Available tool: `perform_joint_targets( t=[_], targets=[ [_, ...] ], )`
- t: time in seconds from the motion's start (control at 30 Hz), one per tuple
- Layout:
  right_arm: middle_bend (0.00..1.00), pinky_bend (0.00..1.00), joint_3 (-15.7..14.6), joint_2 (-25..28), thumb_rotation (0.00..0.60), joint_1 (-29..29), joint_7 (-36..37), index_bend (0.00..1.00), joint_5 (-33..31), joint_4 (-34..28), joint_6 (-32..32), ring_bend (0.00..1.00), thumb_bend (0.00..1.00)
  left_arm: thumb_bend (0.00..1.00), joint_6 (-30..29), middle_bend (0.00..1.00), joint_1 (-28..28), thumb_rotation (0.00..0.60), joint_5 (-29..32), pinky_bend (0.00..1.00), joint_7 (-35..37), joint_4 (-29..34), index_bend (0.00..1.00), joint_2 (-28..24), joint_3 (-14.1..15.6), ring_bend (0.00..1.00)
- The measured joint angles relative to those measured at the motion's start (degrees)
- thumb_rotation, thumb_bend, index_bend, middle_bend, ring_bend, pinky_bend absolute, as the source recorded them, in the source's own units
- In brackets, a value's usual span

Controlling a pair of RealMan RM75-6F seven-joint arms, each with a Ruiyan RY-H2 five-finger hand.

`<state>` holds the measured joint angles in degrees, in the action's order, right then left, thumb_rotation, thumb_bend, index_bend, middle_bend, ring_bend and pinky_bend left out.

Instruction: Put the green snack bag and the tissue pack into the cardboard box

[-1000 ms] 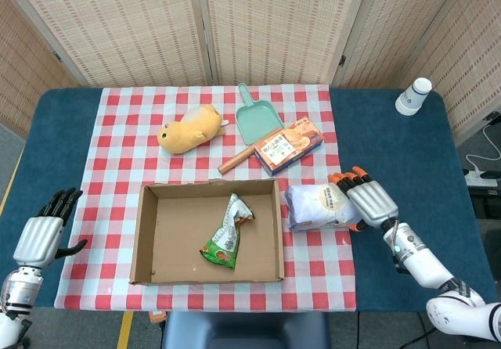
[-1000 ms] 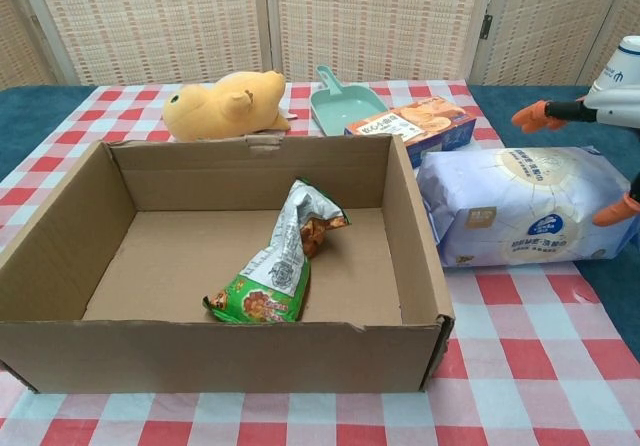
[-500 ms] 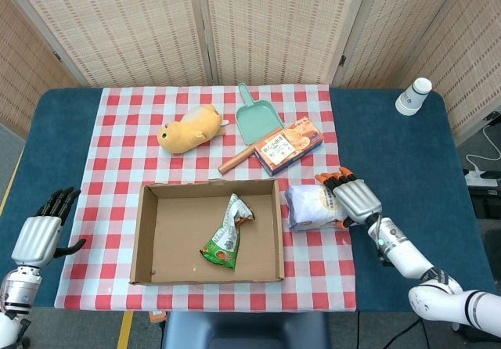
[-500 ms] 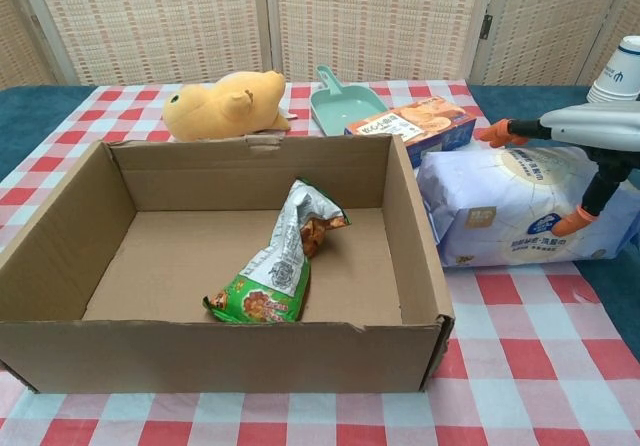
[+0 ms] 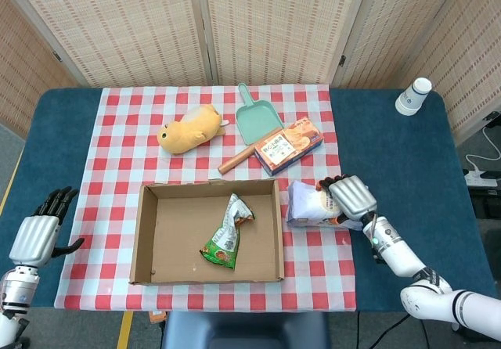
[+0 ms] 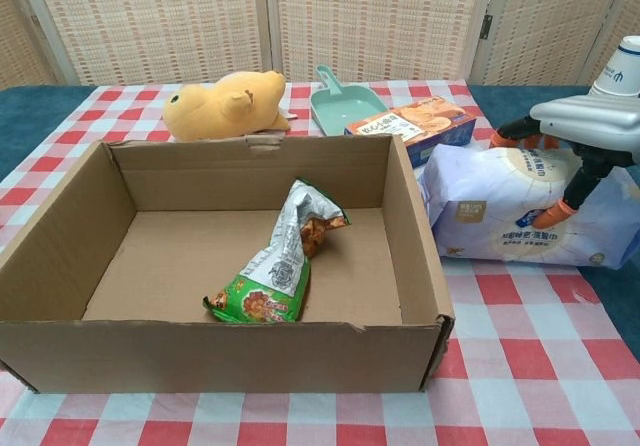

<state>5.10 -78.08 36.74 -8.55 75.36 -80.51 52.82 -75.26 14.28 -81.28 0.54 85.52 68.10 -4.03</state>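
Green snack bag (image 5: pixel 227 235) lies inside the cardboard box (image 5: pixel 147 232) (half done). Right hand (image 5: pixel 351 198) grasps the tissue pack (image 5: pixel 311 205), outside the box's right wall; left hand (image 5: pixel 35 235) idles, fingers apart.

Red-white checked tablecloth (image 5: pixel 117 142); mint-green dustpan (image 5: pixel 258 122)

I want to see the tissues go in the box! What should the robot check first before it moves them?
1. Robot hand on the tissues: the right robot hand wraps the tissue pack, fingers over its top and far side, thumb on the front. Ok.
2. Pack lifted off the cloth: cannot tell.
3. Room in the cardboard box: the green snack bag lies in the middle, with bare floor on both sides. Ok.
4. Way over the box wall: nothing stands between pack and box. Ok.
5. Left robot hand: empty, far from the box. Ok.
6. Biscuit box: close behind the pack, apart from it. Ok.
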Motion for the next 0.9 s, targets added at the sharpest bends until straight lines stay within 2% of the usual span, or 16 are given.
perform_joint_targets(
  t=[0.27, 0.47, 0.7, 0.9],
  targets=[
    [0.47, 0.66, 0.5, 3.0, 0.6, -0.6, -0.9, 0.69, 1.1, -3.2, 2.3, 0.46, 0.0, 0.19, 0.5, 0.01, 0.2, 0.6, 0.2, 0.22, -0.1, 0.0, 0.07, 0.1, 0.0, 0.0],
    [0.48, 0.67, 1.8, 8.5, 0.6, -0.9, -3.8, 0.7, 1.4, -9.9, 4.5, 0.47, 0.0, 0.19, 0.8, 0.01, 0.2, 0.6, 0.3, 0.22, -0.5, 0.3, 0.07, 0.0, 0.1, 0.0],
    [0.49, 0.68, 5.5, 15.1, 0.6, 0.1, -10.1, 0.72, 0.8, -20.0, 6.9, 0.49, 0.0, 0.19, 0.6, 0.01, 0.2, 0.6, 0.2, 0.22, -0.6, 0.5, 0.07, -0.1, 0.1, 0.0],
    [0.49, 0.69, 10.1, 16.9, 0.6, 3.8, -15.4, 0.72, -1.6, -27.0, 7.4, 0.49, 0.0, 0.19, 0.6, 0.01, 0.3, 0.6, -0.1, 0.22, -0.7, 0.7, 0.07, -0.1, 0.2, 0.0]
  ],
)
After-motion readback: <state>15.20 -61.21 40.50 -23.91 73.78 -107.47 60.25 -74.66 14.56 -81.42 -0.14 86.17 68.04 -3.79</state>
